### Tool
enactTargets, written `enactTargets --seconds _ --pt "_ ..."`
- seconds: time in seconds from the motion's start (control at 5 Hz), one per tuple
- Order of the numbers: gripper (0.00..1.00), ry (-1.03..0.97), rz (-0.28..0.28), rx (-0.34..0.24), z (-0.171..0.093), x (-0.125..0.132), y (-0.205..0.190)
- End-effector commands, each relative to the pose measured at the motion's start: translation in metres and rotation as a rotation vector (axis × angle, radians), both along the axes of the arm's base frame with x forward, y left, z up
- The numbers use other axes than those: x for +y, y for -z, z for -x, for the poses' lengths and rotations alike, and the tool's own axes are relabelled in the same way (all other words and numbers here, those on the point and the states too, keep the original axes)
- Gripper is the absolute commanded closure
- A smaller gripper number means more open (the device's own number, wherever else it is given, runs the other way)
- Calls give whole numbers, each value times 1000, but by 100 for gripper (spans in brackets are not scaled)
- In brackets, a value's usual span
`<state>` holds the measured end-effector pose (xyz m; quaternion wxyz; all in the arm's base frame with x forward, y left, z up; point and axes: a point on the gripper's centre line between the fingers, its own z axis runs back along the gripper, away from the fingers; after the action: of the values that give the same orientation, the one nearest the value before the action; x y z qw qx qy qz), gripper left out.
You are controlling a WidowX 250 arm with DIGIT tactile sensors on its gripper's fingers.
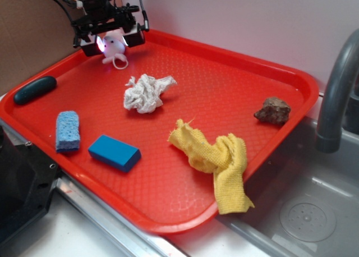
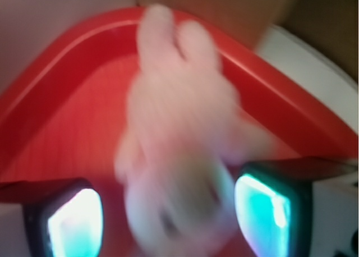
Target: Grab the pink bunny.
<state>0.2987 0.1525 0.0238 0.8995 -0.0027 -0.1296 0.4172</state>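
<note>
The pink bunny lies at the far left corner of the red tray, its whitish cord loop toward the front. My gripper is lowered over it, open, with one finger on each side. In the wrist view the bunny is blurred and fills the middle, legs pointing at the tray rim. It sits between my glowing pads. The right pad is close against it and a gap of red tray shows beside the left pad. My gripper straddles its head.
On the tray lie a crumpled white paper wad, a dark oblong object, a light blue sponge, a blue block, a yellow cloth and a brown rock. A faucet and sink are on the right.
</note>
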Motion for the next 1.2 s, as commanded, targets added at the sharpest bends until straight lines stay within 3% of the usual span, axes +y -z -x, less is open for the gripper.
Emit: enactTargets --seconds 0.0,0.2,0.4,0.6,0.8,1.0 --pt "100 6 -26 74 1 -5 -30" --pt "100 100 -52 143 27 -24 -79" --pt "100 242 -90 121 60 -55 -128" --pt "100 364 -32 121 77 -71 -152" --pt "100 382 -76 120 94 -86 -168" --pt "100 498 10 109 98 -93 -176"
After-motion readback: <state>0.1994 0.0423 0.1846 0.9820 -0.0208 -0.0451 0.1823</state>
